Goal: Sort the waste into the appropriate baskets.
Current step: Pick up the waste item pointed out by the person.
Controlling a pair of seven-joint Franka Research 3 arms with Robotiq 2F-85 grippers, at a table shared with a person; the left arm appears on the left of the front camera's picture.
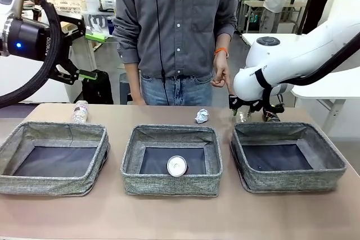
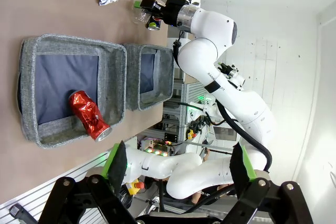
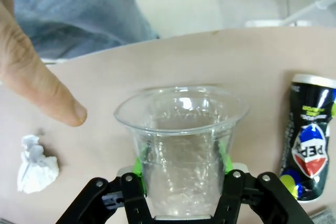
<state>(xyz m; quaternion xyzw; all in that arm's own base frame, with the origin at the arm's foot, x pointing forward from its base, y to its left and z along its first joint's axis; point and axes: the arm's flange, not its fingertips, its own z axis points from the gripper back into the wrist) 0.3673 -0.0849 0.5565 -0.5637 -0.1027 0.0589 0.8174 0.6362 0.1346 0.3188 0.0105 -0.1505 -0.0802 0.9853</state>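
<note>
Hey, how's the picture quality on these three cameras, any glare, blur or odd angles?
Front view: even light, soft shadows, a glint off the end of the red can. Left wrist view: rolled sideways, bright highlights on that can. Right wrist view: glare on the clear cup; the person's hand up close looks soft.

The left arm (image 1: pixel 25 40) is held high, up and to the left of the middle basket (image 1: pixel 171 185). Its wrist is level, and the left gripper (image 1: pixel 90 54) points sideways with its jaws spread wide and nothing between them. The right arm (image 1: pixel 298 54) bends down behind and to the right of the basket. The right gripper (image 3: pixel 181 169) is low, with its green pads (image 3: pixel 137 165) pressed against both sides of a clear cup (image 3: pixel 181 124).
</note>
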